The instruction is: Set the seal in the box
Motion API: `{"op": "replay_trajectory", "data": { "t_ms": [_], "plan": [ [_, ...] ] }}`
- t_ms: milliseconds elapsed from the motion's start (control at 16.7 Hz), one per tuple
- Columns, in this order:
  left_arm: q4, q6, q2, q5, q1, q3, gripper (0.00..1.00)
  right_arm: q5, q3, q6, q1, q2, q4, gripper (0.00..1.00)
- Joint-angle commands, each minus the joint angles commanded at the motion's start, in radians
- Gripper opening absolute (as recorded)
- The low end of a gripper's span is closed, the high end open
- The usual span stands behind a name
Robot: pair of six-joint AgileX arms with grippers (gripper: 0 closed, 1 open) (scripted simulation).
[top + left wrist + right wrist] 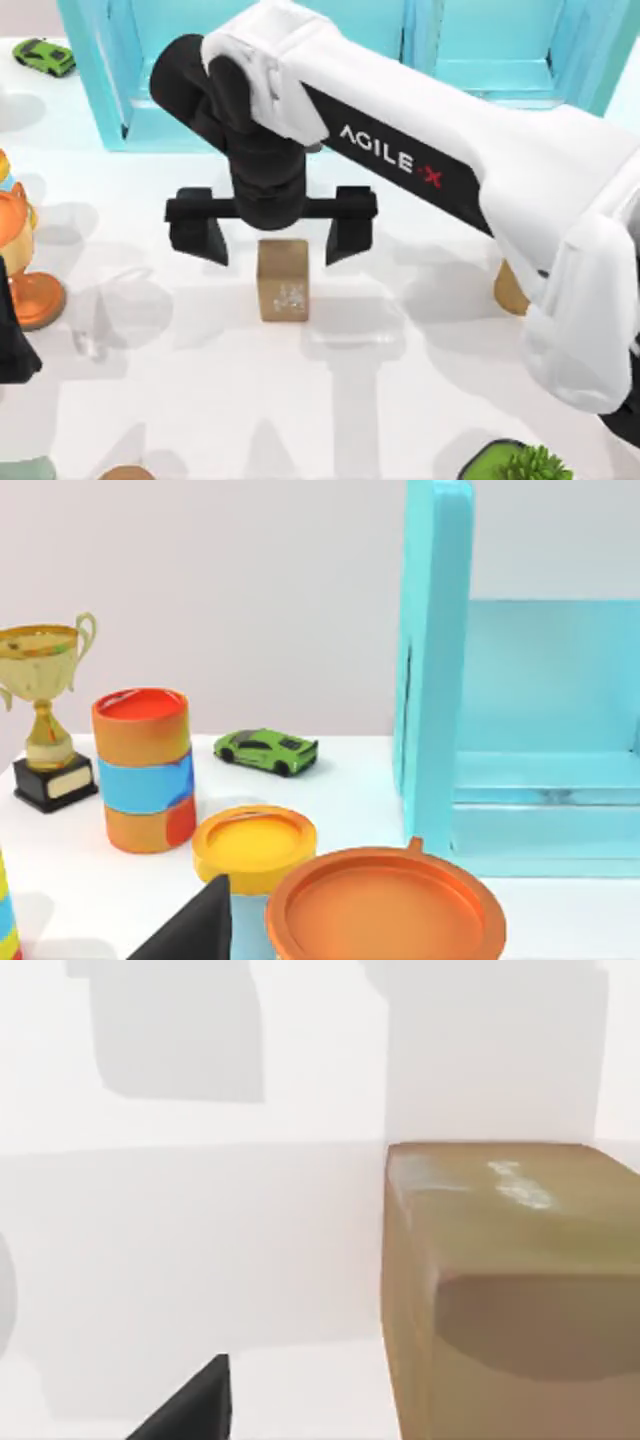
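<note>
Seal point(283, 281) could be tipped by wide-spread right gripper point(272, 235), offset above it toward the turquoise shelf unit point(110, 70).

You see bright, even light in all views, no glare. On white table point(200, 400) several soft grey shadows overlap, spreading toward you from right gripper point(272, 232) and seal point(283, 280), so light comes from above and more than one source. Right wrist view: seal point(510, 1290) very near, edges soft, pale shadow blocks behind. Left wrist view stays clear, shadows faint.
</note>
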Motion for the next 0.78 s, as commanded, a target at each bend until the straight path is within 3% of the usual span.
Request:
{"op": "replay_trajectory", "data": {
  "t_ms": [360,720,780],
  "plan": [
    [0.0,0.0,0.0,0.0,0.0,0.0,1.0,-0.001,-0.242,-0.004,-0.003,-0.033,0.209,1.0],
    [0.0,0.0,0.0,0.0,0.0,0.0,1.0,-0.001,-0.267,-0.004,-0.004,-0.036,0.231,1.0],
    [0.0,0.0,0.0,0.0,0.0,0.0,1.0,-0.001,-0.267,-0.004,-0.004,-0.036,0.231,0.92]
  ]
}}
